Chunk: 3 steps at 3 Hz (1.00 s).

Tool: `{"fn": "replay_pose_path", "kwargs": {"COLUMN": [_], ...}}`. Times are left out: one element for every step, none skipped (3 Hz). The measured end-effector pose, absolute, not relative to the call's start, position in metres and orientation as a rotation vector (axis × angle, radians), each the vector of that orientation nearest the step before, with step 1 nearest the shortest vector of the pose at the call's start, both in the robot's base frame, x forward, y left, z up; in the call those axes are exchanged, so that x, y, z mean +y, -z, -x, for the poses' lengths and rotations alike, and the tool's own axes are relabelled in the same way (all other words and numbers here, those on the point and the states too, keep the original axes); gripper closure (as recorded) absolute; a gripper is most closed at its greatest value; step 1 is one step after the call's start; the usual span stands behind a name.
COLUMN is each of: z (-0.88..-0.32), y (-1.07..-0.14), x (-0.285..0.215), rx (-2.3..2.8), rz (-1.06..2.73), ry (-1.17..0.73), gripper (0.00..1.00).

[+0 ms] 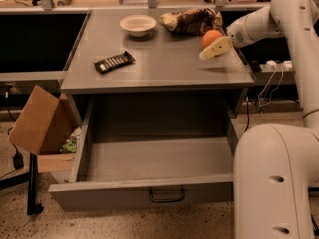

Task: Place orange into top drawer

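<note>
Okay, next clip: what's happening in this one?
A one-armed robot is going for the orange at the back right of the grey tabletop; its gripper is right against the fruit, beside the snack bag. The top drawer below stands pulled out with nothing in it, so the orange is not yet placed.

On the tabletop (159, 68) there are four loose things: one orange (211, 35), one white bowl (137, 24), one crumpled brown-and-cream snack bag (192, 20) and one dark wrapped bar (114, 61). One robot arm reaches in from the right, ending in one claw (214, 49) that sits at the tabletop's right rear, just in front of the orange. Below, one top drawer (99, 197) stands pulled out, with one dark wire handle (167, 196) on its front. One cardboard box (40, 121) sits on the floor at the left.
</note>
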State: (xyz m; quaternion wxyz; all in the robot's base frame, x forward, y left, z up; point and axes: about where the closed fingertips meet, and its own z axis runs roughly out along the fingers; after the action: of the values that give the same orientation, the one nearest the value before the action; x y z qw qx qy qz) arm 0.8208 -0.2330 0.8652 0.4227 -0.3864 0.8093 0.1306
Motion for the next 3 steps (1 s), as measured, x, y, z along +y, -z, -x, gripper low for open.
{"fn": "replay_pose_path", "kwargs": {"z": [-0.832,-0.837,-0.831], "y": [-0.854,-0.848,-0.872], "x": [-0.226,-0.222,-0.213], "rx": [2.027,2.023,1.94], "rz": [0.956,0.954,1.011], "ry": [-0.343,-0.352,-0.36], "gripper": [0.26,0.49,0.74]}}
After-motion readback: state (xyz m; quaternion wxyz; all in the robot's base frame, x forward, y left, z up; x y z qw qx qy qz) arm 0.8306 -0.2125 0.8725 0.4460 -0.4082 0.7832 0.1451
